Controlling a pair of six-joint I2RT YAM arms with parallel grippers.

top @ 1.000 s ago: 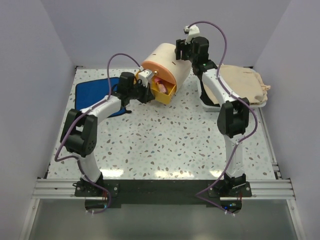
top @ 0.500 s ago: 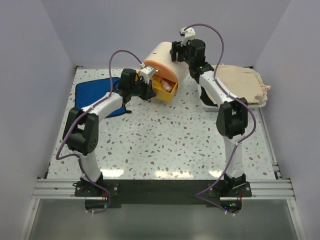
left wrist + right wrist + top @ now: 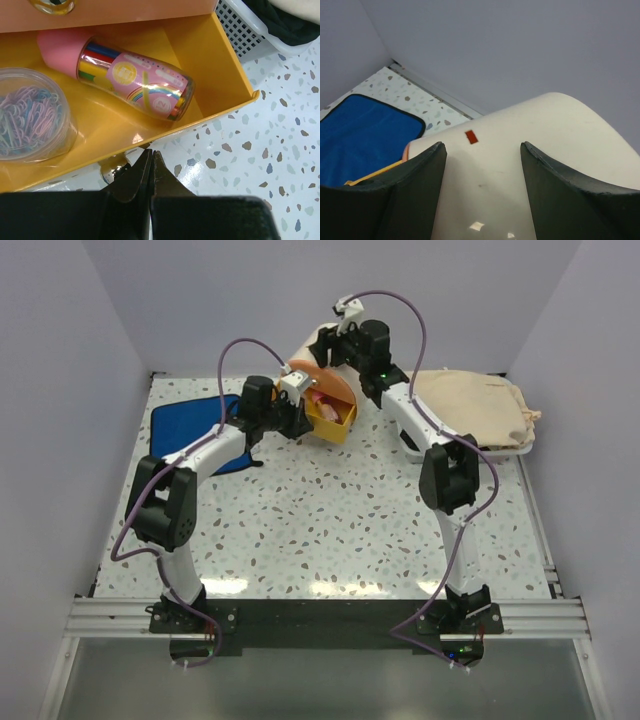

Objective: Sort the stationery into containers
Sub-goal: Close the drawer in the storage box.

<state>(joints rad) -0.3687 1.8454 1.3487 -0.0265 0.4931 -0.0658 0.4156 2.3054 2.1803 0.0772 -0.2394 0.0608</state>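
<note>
We see the pink tube (image 3: 132, 82) lying in the open yellow drawer (image 3: 220, 60) (light, slick, probably rolls; we'd pinch mid-barrel). Our left claw (image 3: 150, 154) sits pinched shut beside the knob (image 3: 112, 171), and our right claw (image 3: 482, 147) is spread wide over the cabinet (image 3: 560, 130).

The cabinet (image 3: 485, 170) stands at the back middle of the bench (image 3: 330, 520), its open drawer (image 3: 210, 65) jutting out toward the front. In the drawer, seen from the left wrist, a tub of paper clips (image 3: 30, 117) lies left of a tube of pens (image 3: 135, 80). A cloth (image 3: 185, 425) lies left of the cabinet, and a tray (image 3: 240, 25) holding a bag (image 3: 470, 405) sits to its right.
</note>
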